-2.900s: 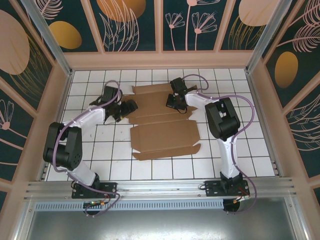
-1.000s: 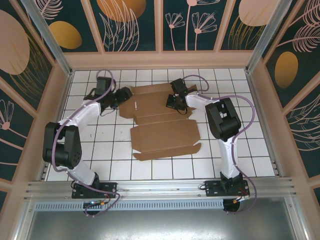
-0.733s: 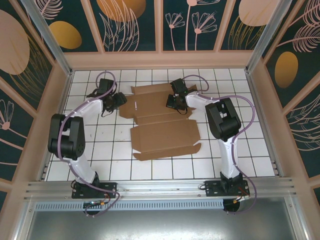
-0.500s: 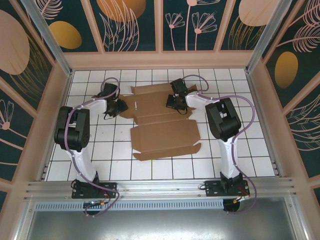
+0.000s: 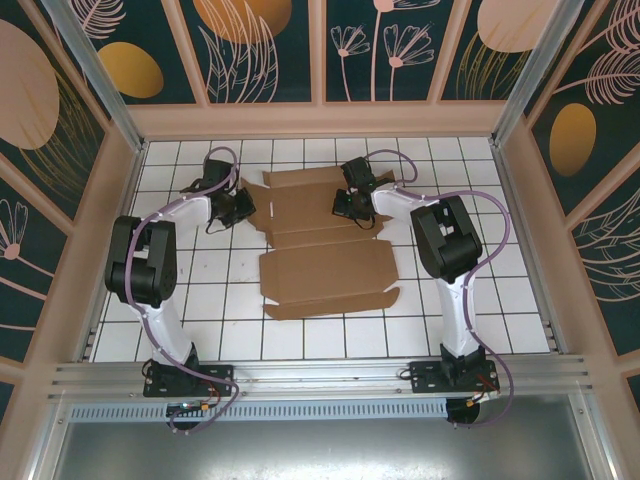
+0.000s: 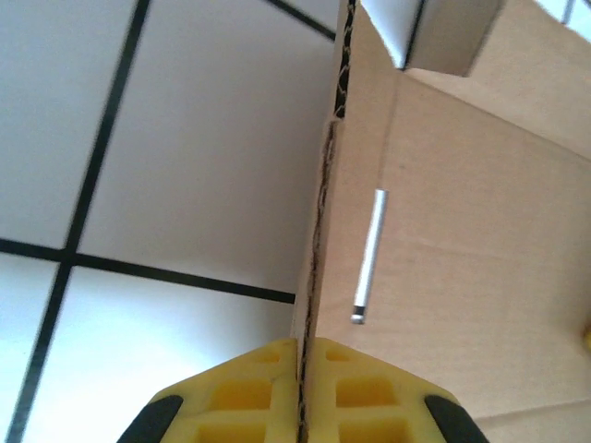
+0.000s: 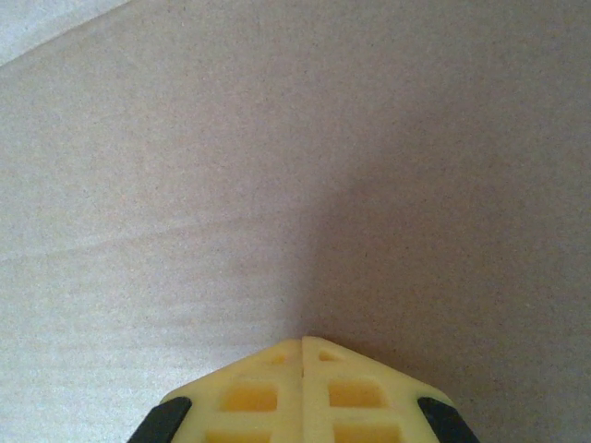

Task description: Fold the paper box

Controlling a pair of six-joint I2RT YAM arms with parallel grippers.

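Note:
The paper box lies as a flat brown die-cut sheet on the white tiles, its flaps spread out. My left gripper is at the sheet's far-left flap. In the left wrist view, its yellow fingers are shut on the edge of that flap, which stands edge-on between them. My right gripper is over the far middle of the sheet. In the right wrist view it is shut with nothing between its fingers, the tips close against the bare cardboard.
The white tiled floor is ringed by peach-coloured walls on three sides. An aluminium rail runs along the near edge above both arm bases. The right arm's elbow stands beside the sheet's right edge.
My left gripper moved slightly left, reached the sheet's far-left flap and closed on its edge. The near half of the sheet stayed about where it was. The right gripper stayed put.

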